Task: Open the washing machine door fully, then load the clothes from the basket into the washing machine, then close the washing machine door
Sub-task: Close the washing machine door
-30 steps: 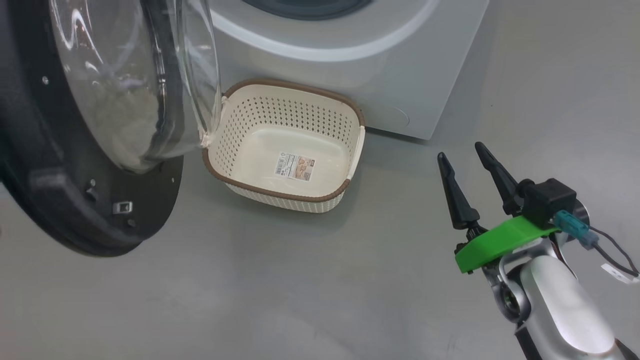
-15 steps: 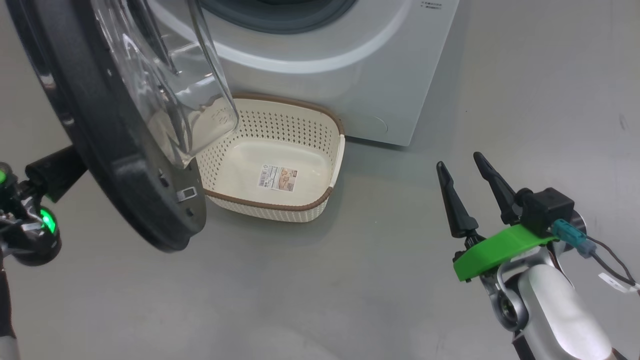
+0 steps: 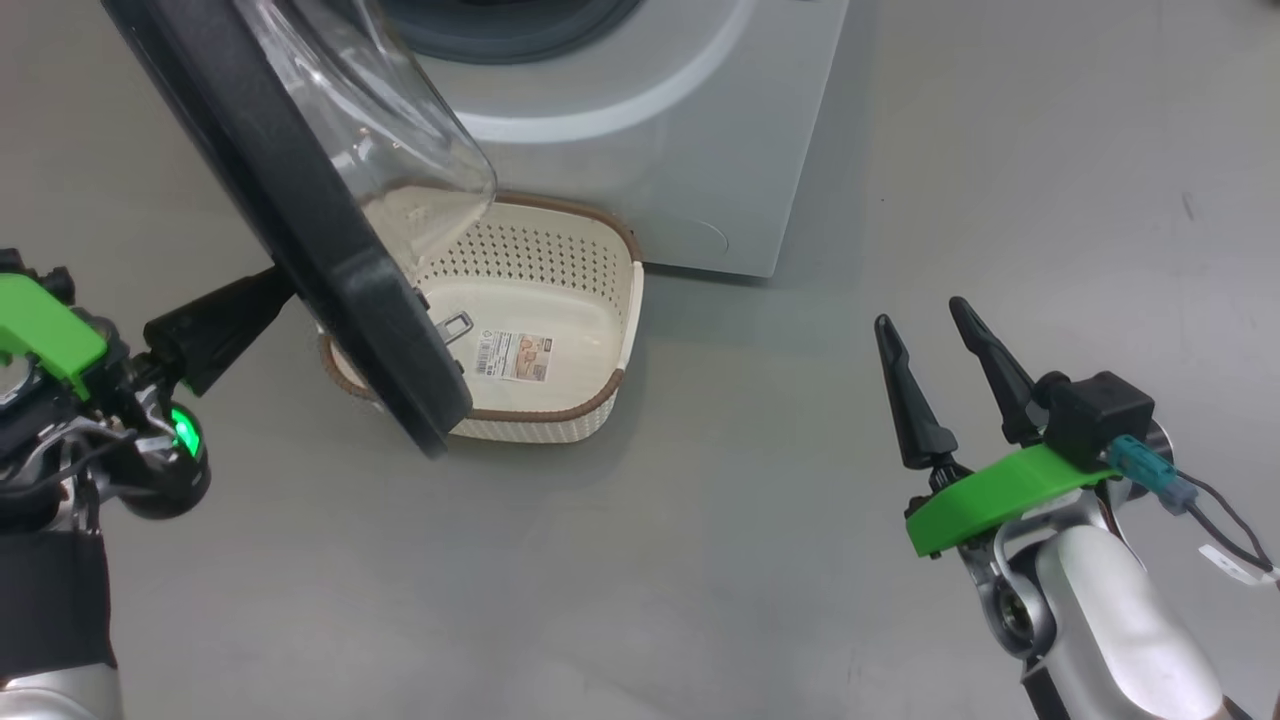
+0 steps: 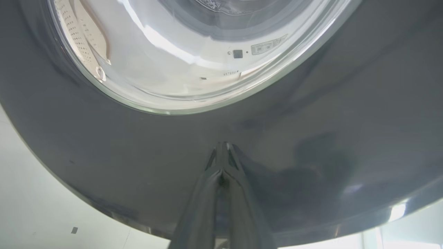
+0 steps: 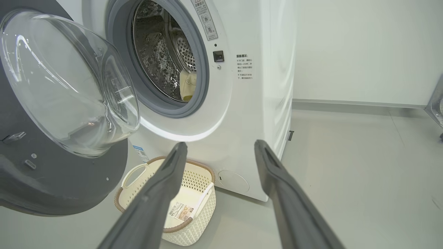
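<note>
The washing machine door [image 3: 330,250] had swung nearer the washing machine [image 3: 650,150] than a second before, now overlapping the basket [image 3: 560,410]. The left end effector [image 4: 224,147], pinched together, touched its black outer ring. The right end effector [image 3: 922,315] stayed spread wide, holding nothing. The clothes [image 5: 188,84] lay in the drum.

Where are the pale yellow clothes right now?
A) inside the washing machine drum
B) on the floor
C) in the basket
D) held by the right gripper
A: the right wrist view shows the clothes lying in the washing machine drum, while the basket holds just a sticker.
</note>
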`<state>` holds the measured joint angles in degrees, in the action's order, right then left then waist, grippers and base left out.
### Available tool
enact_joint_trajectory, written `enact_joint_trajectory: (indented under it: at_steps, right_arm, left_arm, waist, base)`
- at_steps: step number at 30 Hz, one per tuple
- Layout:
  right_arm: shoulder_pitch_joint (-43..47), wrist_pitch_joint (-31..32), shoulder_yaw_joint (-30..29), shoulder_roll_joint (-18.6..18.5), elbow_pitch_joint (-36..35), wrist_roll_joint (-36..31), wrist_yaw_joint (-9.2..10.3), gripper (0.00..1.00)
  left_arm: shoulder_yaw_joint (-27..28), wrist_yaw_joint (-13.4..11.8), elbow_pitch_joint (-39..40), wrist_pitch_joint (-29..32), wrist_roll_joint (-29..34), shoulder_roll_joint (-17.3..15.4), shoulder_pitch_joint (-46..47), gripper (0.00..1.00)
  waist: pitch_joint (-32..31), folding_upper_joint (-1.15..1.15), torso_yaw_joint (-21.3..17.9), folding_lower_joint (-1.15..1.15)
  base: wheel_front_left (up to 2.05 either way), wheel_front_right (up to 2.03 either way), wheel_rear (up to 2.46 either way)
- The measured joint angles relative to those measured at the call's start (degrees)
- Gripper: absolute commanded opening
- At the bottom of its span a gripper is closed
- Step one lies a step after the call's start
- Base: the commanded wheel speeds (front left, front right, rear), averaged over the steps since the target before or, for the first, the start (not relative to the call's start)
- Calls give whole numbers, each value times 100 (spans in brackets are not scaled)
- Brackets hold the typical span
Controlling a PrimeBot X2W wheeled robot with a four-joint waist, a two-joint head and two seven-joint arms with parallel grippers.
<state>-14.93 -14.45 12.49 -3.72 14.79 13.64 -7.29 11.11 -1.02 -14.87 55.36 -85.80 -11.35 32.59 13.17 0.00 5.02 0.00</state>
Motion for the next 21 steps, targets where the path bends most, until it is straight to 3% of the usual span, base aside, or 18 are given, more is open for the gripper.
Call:
enact_joint_trajectory:
  at_steps: [14, 21]
  right_arm:
    - [-1, 0, -107, 26, -73, 41, 0, 100]
    - [0, 0, -135, 31, -100, 41, 0, 100]
  left_arm:
    - [-120, 205, -501, -510, 167, 431, 172, 0]
    - [-69, 459, -964, -950, 159, 708, 324, 0]
  waist:
    - [72, 0, -516, 0]
    - [90, 0, -715, 0]
  base:
    - [0, 0, 0]
    - [0, 0, 0]
